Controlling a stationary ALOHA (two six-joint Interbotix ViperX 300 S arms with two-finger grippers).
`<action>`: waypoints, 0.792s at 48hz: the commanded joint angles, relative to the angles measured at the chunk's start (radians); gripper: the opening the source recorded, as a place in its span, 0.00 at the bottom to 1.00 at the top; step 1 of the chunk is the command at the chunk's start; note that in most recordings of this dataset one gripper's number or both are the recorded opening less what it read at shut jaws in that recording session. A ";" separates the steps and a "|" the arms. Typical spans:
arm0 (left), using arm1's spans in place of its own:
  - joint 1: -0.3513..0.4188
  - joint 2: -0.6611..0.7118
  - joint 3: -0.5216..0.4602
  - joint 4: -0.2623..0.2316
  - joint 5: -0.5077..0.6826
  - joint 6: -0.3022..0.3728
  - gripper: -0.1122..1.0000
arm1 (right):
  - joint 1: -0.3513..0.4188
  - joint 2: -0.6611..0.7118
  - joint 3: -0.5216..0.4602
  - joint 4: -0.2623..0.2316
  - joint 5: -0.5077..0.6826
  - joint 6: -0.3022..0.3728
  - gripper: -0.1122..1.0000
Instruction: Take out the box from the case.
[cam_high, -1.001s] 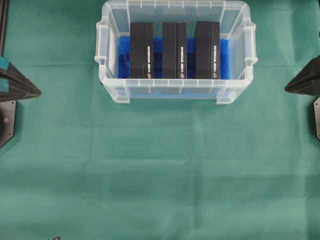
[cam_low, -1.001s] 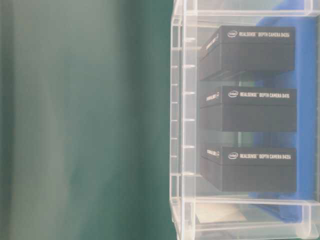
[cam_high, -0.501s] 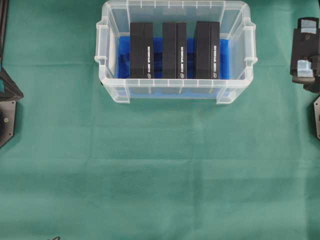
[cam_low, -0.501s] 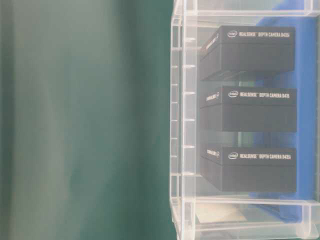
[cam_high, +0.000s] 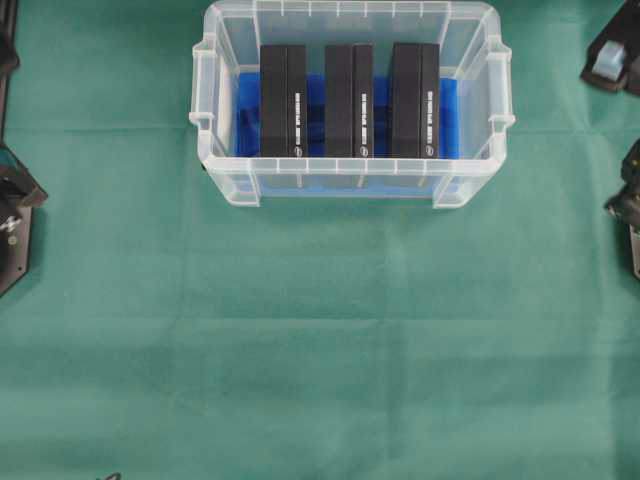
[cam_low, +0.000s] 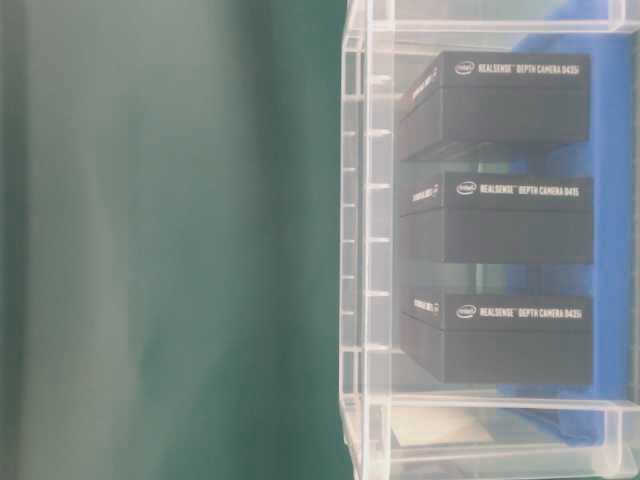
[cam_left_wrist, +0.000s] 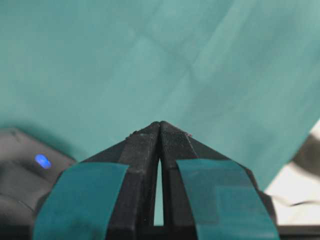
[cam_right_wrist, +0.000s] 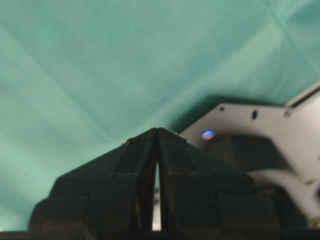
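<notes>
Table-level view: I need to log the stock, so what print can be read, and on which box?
Top box: "intel REALSENSE DEPTH CAMERA D435i".
Middle box: "intel REALSENSE DEPTH CAMERA D415".
Bottom box: "intel REALSENSE DEPTH CAMERA D435i".
The side print on each box is too blurred to read, as is the boxes' white print in the overhead view.

Robot lab: green cloth (cam_high: 320, 330), bolted arm base (cam_high: 12, 240).
</notes>
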 joint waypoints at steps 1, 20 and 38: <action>-0.002 0.011 -0.029 0.005 0.021 -0.160 0.10 | 0.000 0.000 -0.026 -0.008 0.000 0.101 0.11; -0.003 0.043 -0.044 0.029 0.084 -0.664 0.10 | 0.000 0.038 -0.041 -0.063 0.028 0.617 0.11; 0.006 0.074 -0.077 0.041 0.192 -0.673 0.10 | 0.000 0.069 -0.061 -0.074 0.032 0.630 0.11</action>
